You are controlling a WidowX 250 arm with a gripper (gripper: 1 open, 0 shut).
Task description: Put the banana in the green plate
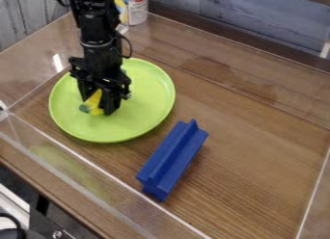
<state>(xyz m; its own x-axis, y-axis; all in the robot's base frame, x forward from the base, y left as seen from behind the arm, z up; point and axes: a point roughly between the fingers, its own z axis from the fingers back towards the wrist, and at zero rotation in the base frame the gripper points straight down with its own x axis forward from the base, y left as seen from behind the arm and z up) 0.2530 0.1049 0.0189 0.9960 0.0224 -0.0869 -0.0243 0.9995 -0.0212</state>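
Hanging straight down over the green plate (pixel 142 113), the gripper (pixel 98 107) is seen clamped shut on the banana (pixel 93 106), of which only a small yellow piece with a green tip shows between the dark jaws. The banana is held low over the left half of the plate, at or just above its floor; contact cannot be confirmed. The carry is judged done, since the fruit is already inside the rim. Release and withdrawal are judged still to be made. A blue grooved block (pixel 173 160) is noted on the wooden surface (pixel 258 98), just beside the plate, untouched.
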